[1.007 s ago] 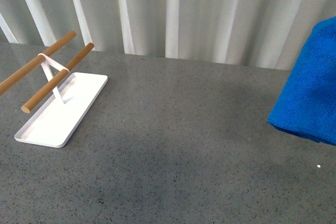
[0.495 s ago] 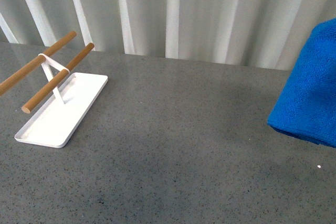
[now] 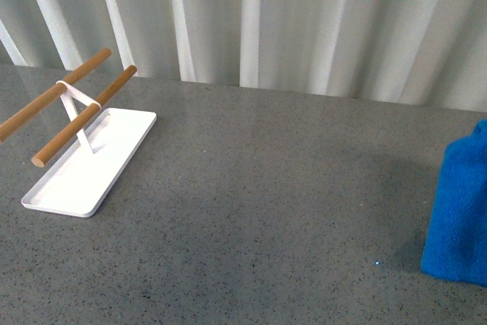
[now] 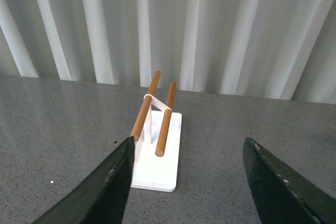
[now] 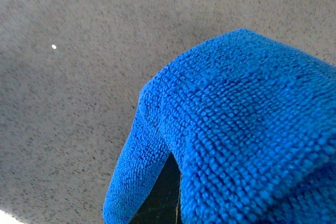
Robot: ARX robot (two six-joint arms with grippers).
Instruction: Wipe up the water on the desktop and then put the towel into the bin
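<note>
The towel [image 3: 460, 207] shows at the lower right edge of the front view, a bright-blue plush mass cut off by the frame, with a soft shadow on the grey speckled table [image 3: 259, 188] to its left; whether its lower edge touches the table cannot be told. In the right wrist view the towel [image 5: 247, 129] drapes in a thick fold above the table [image 5: 79, 103], and only a dark sliver shows beneath the fold, but the right gripper is clamped on the cloth. A tiny bright speck [image 3: 377, 264] lies on the table just left of the towel. At the left of the front view a white tray [image 3: 65, 184] rests flat on the table, carrying a white stand with two wooden rods [image 3: 85, 114] that slant upward side by side. The left gripper [image 4: 187, 141] hangs above the table with its two dark fingers [image 4: 107, 184] spread wide apart and nothing between them, facing the tray [image 4: 157, 174]. White pleated curtains [image 3: 304, 20] fill the top of the frame.
</note>
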